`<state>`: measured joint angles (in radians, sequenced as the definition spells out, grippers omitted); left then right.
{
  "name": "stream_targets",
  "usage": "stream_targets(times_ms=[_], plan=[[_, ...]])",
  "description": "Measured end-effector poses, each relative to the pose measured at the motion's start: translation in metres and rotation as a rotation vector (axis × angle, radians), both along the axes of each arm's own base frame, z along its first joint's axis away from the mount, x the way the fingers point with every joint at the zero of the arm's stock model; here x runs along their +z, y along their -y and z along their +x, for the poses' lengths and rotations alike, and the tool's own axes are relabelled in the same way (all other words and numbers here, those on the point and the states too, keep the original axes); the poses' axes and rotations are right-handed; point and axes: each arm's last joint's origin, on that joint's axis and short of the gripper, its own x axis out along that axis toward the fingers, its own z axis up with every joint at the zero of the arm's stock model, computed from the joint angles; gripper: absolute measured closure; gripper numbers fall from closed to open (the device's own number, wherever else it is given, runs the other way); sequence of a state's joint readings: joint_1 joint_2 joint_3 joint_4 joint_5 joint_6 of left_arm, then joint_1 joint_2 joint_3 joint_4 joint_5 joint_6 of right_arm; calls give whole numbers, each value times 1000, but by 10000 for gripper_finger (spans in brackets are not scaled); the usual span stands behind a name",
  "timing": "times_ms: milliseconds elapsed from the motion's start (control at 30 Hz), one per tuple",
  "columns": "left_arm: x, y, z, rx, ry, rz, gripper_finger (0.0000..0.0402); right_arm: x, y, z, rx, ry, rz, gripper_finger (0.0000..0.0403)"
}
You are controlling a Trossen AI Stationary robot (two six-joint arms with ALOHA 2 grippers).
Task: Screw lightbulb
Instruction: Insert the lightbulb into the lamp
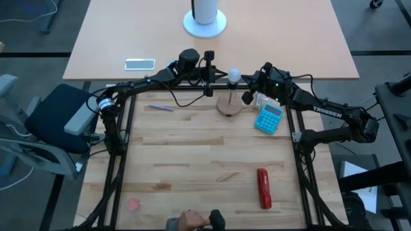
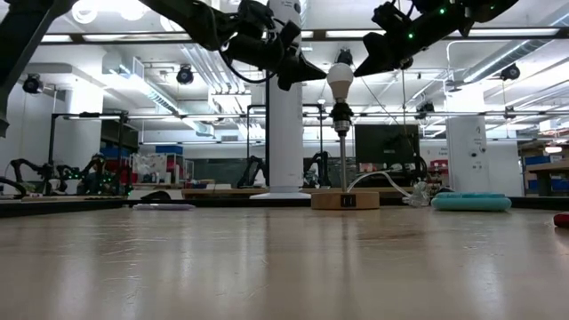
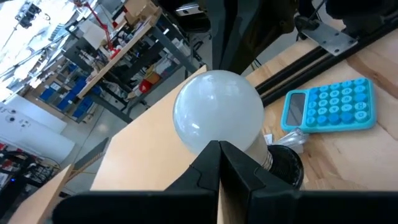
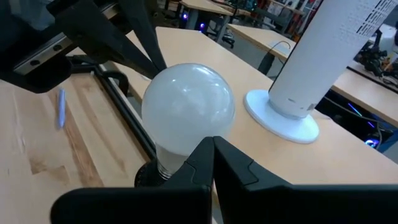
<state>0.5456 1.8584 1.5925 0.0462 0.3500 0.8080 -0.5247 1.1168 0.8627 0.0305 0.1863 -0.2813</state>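
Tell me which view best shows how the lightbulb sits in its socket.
The low view: the lightbulb stands upright in the dark socket atop the post, seen side-on. Both wrist views show the bulb close but their own fingers cover part of its neck. The high view shows only its small white top.

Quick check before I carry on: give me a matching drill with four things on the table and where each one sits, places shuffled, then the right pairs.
Things:
1. lightbulb
2. blue calculator
3. red object
4. white cylinder

Places:
A. lying on the near right part of the wooden table
B. standing on the far pale table
C. on top of the thin post, between both shut grippers
D. flat, just right of the wooden disc

Pairs: 1-C, 2-D, 3-A, 4-B
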Motion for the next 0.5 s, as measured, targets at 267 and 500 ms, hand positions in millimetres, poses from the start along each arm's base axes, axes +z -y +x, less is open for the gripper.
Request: stream_targets(times_ms=[267,500], plan=[[0,0,0,18,13,-83,401,0,0,0,-4,12,17,403],[0,0,0,20,16,-99,401,0,0,0,-5,14,21,403]])
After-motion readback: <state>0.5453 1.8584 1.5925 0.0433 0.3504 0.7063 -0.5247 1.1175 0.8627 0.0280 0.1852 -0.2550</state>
